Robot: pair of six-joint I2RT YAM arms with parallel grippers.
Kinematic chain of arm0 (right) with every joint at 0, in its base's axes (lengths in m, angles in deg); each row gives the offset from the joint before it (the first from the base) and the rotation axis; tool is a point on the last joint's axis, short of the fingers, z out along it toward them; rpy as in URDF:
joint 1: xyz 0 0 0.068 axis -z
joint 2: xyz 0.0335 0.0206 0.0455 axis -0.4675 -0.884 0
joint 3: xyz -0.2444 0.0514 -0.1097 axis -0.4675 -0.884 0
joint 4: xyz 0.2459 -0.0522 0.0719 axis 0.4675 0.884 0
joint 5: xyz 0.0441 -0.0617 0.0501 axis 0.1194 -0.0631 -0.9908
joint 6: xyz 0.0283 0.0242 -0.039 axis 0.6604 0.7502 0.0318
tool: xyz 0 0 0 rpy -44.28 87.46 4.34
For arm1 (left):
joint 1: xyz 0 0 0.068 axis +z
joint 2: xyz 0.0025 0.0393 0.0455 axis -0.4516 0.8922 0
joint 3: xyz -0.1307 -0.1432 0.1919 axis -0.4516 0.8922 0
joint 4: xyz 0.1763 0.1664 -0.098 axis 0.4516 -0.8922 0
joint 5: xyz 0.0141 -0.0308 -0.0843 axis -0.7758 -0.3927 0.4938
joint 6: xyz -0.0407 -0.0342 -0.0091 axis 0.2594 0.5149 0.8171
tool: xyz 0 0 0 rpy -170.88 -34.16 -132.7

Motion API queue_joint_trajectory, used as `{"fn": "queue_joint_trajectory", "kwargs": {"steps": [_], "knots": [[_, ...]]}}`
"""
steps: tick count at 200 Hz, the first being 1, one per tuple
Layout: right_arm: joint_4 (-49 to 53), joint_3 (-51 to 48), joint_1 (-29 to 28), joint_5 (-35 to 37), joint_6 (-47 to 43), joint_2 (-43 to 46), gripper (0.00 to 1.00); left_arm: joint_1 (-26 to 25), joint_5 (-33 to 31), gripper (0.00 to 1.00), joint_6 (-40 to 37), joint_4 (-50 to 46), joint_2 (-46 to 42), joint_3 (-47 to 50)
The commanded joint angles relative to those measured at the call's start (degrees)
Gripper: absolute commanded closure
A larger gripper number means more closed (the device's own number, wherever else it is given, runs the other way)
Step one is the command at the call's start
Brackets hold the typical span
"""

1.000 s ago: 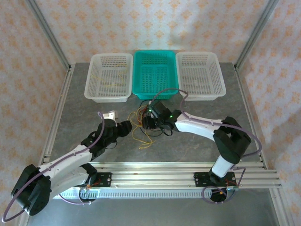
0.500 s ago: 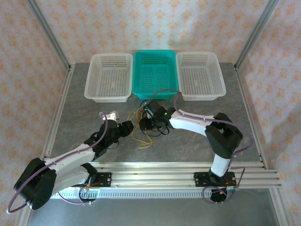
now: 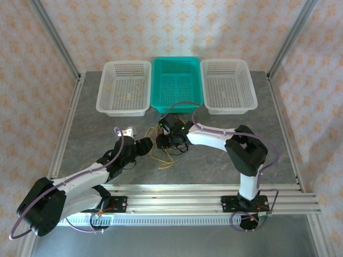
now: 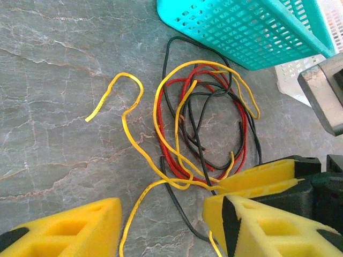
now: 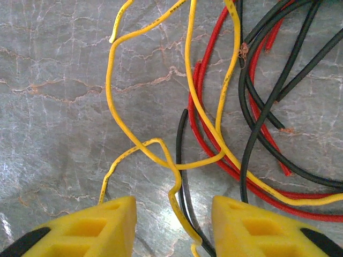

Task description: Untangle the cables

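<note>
The cables point(image 3: 168, 142) lie tangled on the counter point(image 3: 91, 131) by the teal basket point(image 3: 157, 85). Left jaws and right jaws stand apart (a yellow wire point(image 5: 172, 199) runs between the right ones). Grabbing step: next, pinch it, pull gently.

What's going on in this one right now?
Two robot arms are working on a tangle of yellow, red and black cables on the table, just in front of the teal basket. The right end effector sits low over the pile, jaws apart with a yellow and a black strand between them. The left end effector is close beside it, also open, straddling another yellow stretch. The pile is not yet separated.
</note>
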Motion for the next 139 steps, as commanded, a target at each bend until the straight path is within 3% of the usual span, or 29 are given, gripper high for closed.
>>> {"fn": "queue_joint_trajectory", "kwargs": {"steps": [1, 139], "knots": [[1.2, 1.5, -0.4, 2.4, -0.7, -0.8, 0.62, -0.5, -0.2, 0.47, -0.1, 1.2, 0.4, -0.2], [-1.5, -2.4, -1.6, 4.7, -2.4, 3.5, 0.93, -0.5, -0.6, 0.47, -2.1, -0.1, 6.1, -5.2]]}}
